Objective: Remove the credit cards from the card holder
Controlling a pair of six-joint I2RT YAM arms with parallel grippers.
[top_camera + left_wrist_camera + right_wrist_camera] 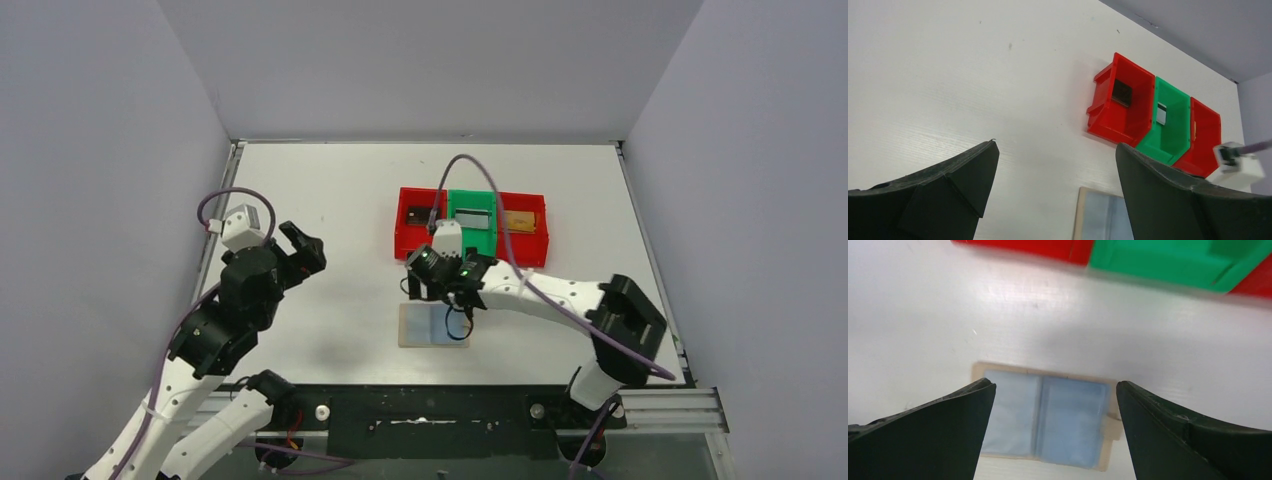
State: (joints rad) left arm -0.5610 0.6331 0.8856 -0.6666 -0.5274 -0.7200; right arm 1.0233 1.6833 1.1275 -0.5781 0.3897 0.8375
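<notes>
Smooth matte white table [330, 180]. At left, the left gripper [1056, 145] hangs wide open, holding nothing. Near centre the card holder [1048, 417] lies open flat, with a tan rim and smooth blue-grey panels. The right gripper [1055, 384] hovers above it, fully spread and empty. Behind, boxy red and green plastic trays [412, 245] contain the flat credit cards [519, 220].

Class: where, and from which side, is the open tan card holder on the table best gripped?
Probably the small tan closure tab, coming from that end: the tan bifold card holder lies open and flat; only the tab juts out.
</notes>
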